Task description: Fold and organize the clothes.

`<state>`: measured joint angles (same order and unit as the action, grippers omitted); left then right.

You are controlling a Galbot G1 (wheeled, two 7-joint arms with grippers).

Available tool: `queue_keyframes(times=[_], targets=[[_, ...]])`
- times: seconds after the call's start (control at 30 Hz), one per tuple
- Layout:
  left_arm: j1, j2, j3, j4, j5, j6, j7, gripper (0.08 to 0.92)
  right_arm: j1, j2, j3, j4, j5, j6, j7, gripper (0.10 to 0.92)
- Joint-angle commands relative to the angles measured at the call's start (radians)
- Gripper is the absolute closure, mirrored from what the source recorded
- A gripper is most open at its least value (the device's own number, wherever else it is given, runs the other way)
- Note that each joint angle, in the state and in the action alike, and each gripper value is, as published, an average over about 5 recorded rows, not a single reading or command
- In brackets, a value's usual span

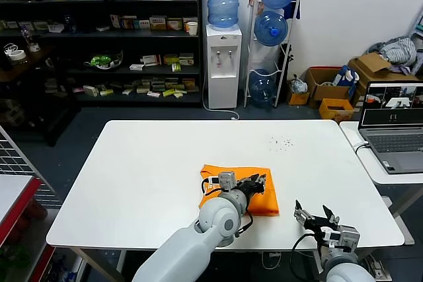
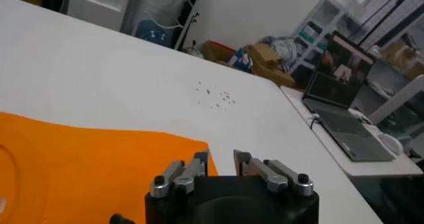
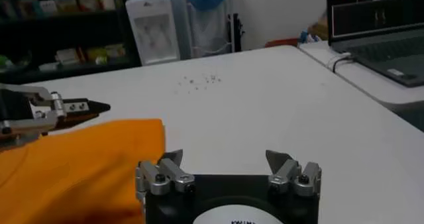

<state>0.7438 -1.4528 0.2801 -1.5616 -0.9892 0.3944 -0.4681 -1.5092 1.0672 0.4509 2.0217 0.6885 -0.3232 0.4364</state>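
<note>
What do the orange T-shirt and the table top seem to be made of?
The orange T-shirt looks like soft, matte knit fabric, probably cotton or a blend: it lies limp in flat folded layers with gentle creases. The table top seems a hard, smooth white board, perhaps laminate: it is flat, even and faintly shiny, with crisp rounded edges.

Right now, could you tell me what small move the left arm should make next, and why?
Probably lift the left tool straight up and back from the orange T-shirt. The shirt already lies as a compact folded rectangle on the white table, and the tool's fingers are parted just above its right edge with nothing between them. The right tool waits open beside the shirt.
</note>
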Motion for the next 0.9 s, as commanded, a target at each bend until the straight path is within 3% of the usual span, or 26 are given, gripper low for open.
queue_keyframes(times=[0.03,0.1,0.23,0.33,0.43,0.53,0.73,0.9], targets=[[0.168,0.099,-0.129,-0.223,0.066,-0.066,0.076,0.620,-0.012,-0.002,0.031,-0.026,-0.107,0.199,-0.229,0.203],[0.272,0.180,-0.212,-0.297,0.112,-0.118,0.159,0.550,-0.032,-0.003,0.056,-0.029,-0.115,0.225,-0.276,0.203],[0.538,0.353,-0.440,-0.361,0.293,-0.317,0.415,0.420,-0.081,0.000,0.128,-0.040,-0.131,0.279,-0.373,0.203],[0.729,0.392,-0.636,-0.353,0.379,-0.428,0.534,0.334,-0.112,0.016,0.200,-0.049,-0.145,0.323,-0.467,0.203],[0.858,0.365,-0.786,-0.330,0.422,-0.521,0.588,0.248,-0.129,0.051,0.258,-0.068,-0.160,0.369,-0.528,0.203],[0.905,0.307,-0.861,-0.298,0.468,-0.623,0.623,0.193,-0.133,0.096,0.284,-0.087,-0.194,0.406,-0.538,0.203],[0.924,0.179,-0.914,-0.278,0.520,-0.688,0.682,0.177,-0.147,0.197,0.309,-0.120,-0.293,0.499,-0.555,0.203],[0.931,0.164,-0.916,-0.284,0.536,-0.690,0.709,0.177,-0.162,0.239,0.336,-0.139,-0.344,0.557,-0.569,0.203]])
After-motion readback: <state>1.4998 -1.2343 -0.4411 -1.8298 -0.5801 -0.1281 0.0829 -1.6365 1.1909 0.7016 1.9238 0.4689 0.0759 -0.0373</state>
